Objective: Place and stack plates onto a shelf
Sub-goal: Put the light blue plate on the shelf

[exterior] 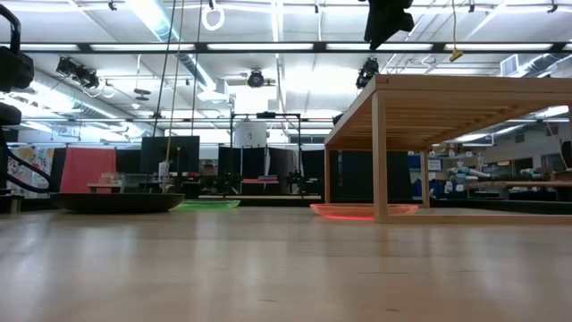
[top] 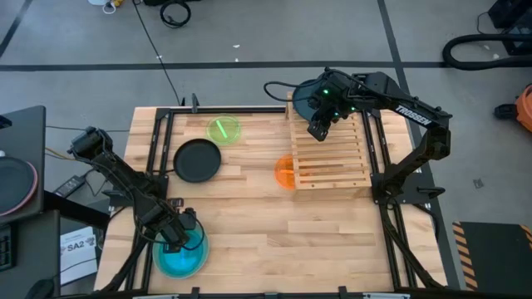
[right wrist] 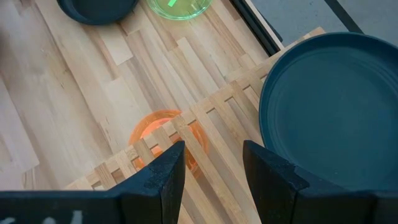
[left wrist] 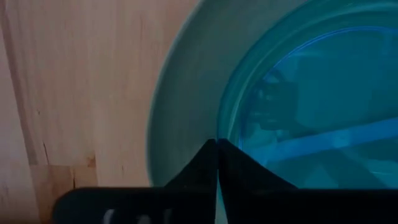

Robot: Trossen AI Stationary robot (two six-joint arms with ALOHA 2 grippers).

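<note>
A translucent cyan plate [top: 183, 257] lies inside a larger pale green plate [left wrist: 180, 118] near the table's near left corner. My left gripper [top: 176, 241] is down at its rim, shut on it. My right gripper [top: 320, 126] hangs open above the slatted wooden shelf [top: 332, 158] and touches nothing. A dark teal plate [top: 309, 95] lies flat on the shelf's far end [right wrist: 336, 106]. The orange plate [top: 283, 172] lies on the table, partly under the shelf's left edge. The green plate [top: 223, 129] and the black plate [top: 198, 160] lie flat on the table. My left gripper [left wrist: 217, 152] pinches the cyan plate's rim [left wrist: 225, 134] between its two fingers, on the plate's far left side. The fingers come from above, pointing almost straight down. The plate lies in the larger plate beneath it; I cannot tell whether the held edge is raised.
The shelf's slats [right wrist: 217, 124] near of the teal plate are bare. The shelf stands on legs [exterior: 380, 161] with the orange plate [exterior: 362, 211] beneath it. Black frame rails [top: 158, 149] run along the table's left and right sides. Bare planks lie between the cyan plate and the shelf.
</note>
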